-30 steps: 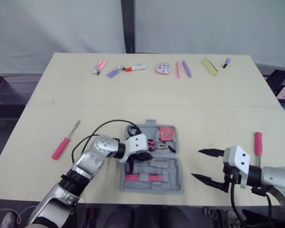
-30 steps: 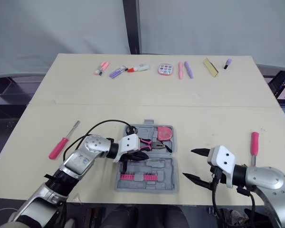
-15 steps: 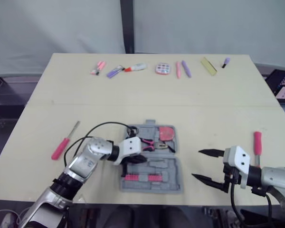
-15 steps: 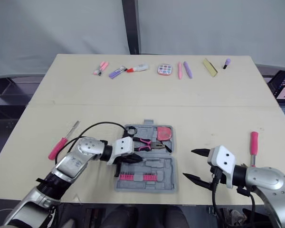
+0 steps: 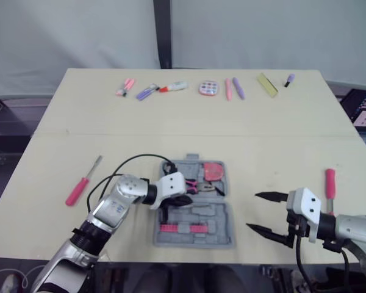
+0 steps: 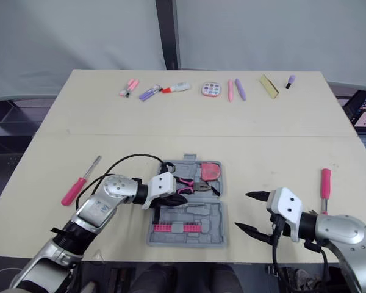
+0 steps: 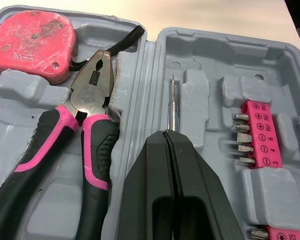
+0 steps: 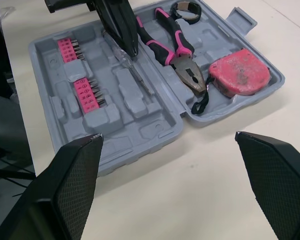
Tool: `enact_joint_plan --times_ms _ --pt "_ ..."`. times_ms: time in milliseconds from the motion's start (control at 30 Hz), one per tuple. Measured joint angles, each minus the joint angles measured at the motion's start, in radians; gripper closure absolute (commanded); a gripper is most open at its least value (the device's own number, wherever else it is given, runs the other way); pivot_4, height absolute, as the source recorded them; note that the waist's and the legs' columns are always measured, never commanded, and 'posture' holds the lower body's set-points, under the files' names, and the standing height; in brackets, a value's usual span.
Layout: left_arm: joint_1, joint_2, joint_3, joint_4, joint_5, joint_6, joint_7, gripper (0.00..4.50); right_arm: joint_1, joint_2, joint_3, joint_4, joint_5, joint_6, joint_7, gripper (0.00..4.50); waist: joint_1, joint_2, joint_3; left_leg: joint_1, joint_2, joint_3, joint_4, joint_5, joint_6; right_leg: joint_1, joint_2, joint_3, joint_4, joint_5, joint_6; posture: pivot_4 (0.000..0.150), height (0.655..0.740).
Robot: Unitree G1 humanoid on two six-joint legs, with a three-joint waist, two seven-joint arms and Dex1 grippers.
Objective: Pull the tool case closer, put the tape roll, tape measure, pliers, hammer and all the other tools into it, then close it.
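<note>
— Starting with the left tool (image 7: 170, 137): spread or pressed together?

— Pressed together, gripping nothing, over the handle of a slim screwdriver (image 7: 173, 102), with the bare shaft poking straight out past the tips. Held low over the open grey tool case (image 8: 140, 125), right beneath the tool. Cannot tell whether touching the moulded tray or just above it.

— And close around those tips?

— Just to one side, across the hinge ridge: pink-and-black pliers (image 7: 85, 135), lying in the case with the nose pointing the same way as the tool. Past the pliers' nose, further from the tool: a red tape measure (image 7: 32, 45), seated in the corner pocket. On the other side of the tips: pink strips of bits (image 7: 257, 132), clipped in the tray. Back by the pliers' handles, behind the tool: a black tape roll (image 8: 185, 10), tucked in a case corner.

— Turning to the right tool?

— Spread wide at the right tool (image 5: 265, 213), gripping nothing, hovering over the bench (image 5: 293, 152), tips aimed at the case but well apart from its edge.

— Anything lying loose outside the case?

— Near the right tool's wrist, on the outer side: a pink-handled tool (image 5: 331, 183), flat on the bench. Well out from the left tool, beyond that arm's elbow: a pink screwdriver (image 5: 82, 183). Far ahead of both tools, along the bench's far edge: a row of small pink and purple things (image 5: 209, 88).
</note>
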Motion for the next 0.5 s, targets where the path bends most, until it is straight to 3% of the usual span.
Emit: enact_joint_plan --times_ms 500 --pt "0.008 0.008 -0.008 0.026 0.015 -0.026 -0.001 4.46 0.004 0.002 -0.001 -0.003 0.015 0.0 0.0 0.0 0.0 0.0 0.0 0.0 0.0 0.0 0.0 0.0 0.0 0.0 0.0 0.0 0.0 0.0 0.0 0.15 0.74"
